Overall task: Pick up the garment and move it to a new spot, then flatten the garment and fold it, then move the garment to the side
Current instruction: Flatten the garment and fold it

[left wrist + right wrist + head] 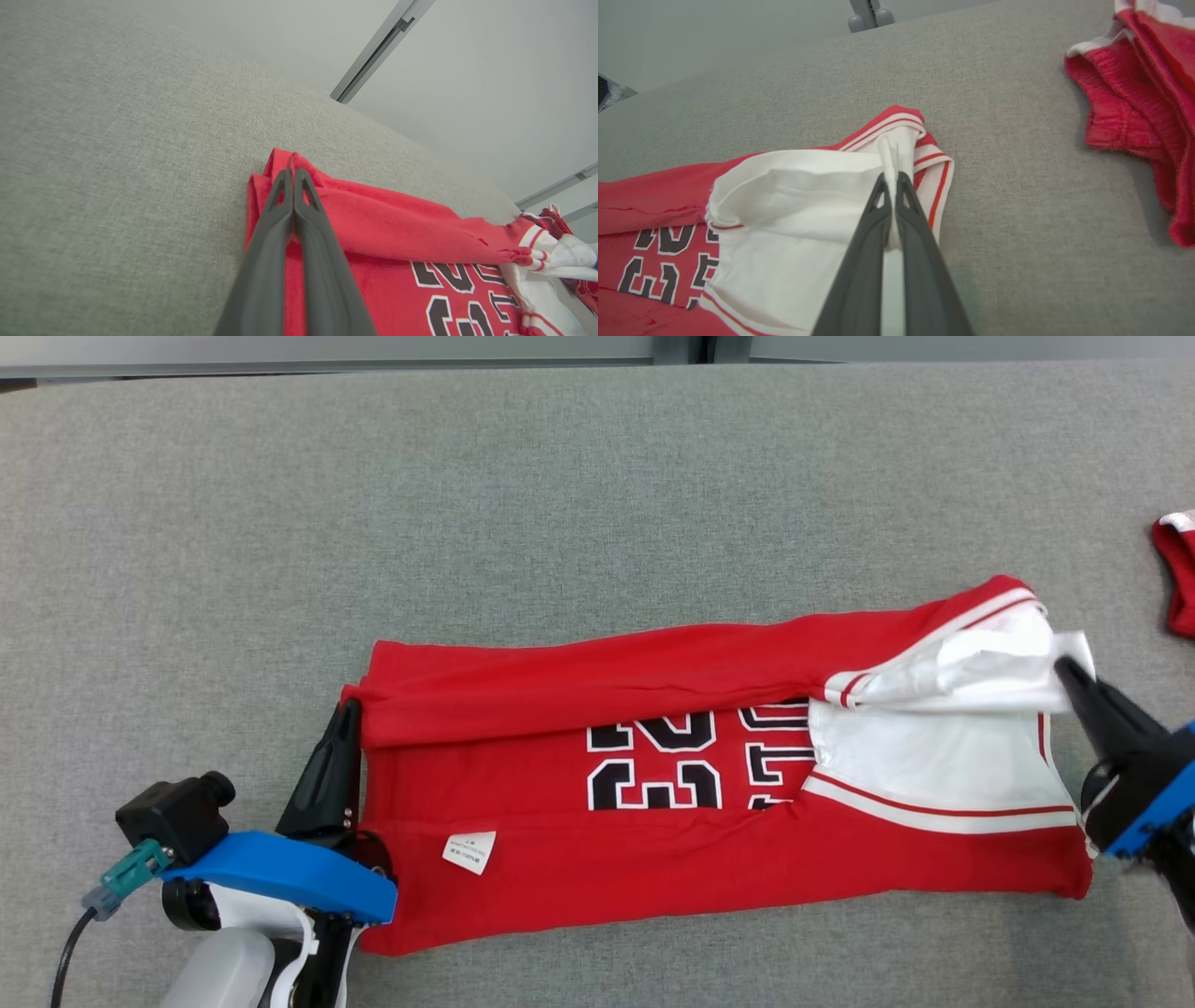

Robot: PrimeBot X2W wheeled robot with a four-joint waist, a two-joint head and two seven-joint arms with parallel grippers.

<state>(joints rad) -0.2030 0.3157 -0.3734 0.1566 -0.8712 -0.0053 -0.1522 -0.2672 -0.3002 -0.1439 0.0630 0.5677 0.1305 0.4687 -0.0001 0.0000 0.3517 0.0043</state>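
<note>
Two end effectors, both mine, are pressed together on cloth. My left end effector (345, 714) pinches the folded red edge at the left end of the garment (709, 868). My right end effector (1066, 669) pinches its white inner fabric at the opposite end. The garment lies lengthwise, partly folded over, on the grey tabletop (560, 504). A second red cloth (1178, 569) lies apart at the far right.

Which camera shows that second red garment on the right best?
Right wrist view: the second red garment lies crumpled with white trim, apart from the jersey. Head view cuts it at the frame edge.
</note>
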